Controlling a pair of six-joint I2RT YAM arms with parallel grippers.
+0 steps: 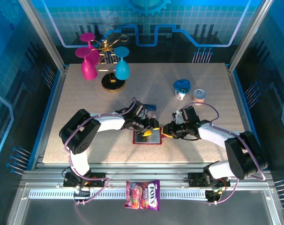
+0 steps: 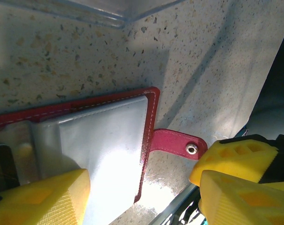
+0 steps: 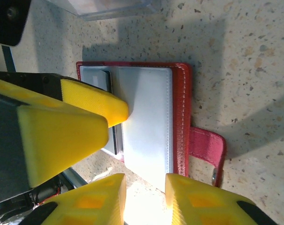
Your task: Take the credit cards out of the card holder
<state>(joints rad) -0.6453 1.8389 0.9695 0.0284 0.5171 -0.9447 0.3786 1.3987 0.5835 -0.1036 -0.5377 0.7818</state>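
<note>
The red card holder (image 1: 153,140) lies open on the table, its greyish pocket (image 3: 146,117) facing up and its snap tab (image 2: 177,142) sticking out sideways. A dark credit card (image 3: 107,80) peeks from an inner pocket. A clear plastic box stands on the table just behind the holder. My left gripper (image 2: 142,192) is open and over the middle of the holder, one finger (image 2: 43,199) resting on the grey pocket. My right gripper (image 3: 145,194) is narrowly open at the holder's right edge, with the corner of the pocket in the gap.
A gold stand with pink and teal goblets (image 1: 104,65) is at the back left. A blue-lidded jar (image 1: 181,88) and a small pink jar (image 1: 199,96) stand at the back right. A colourful candy bag (image 1: 143,194) lies on the front rail.
</note>
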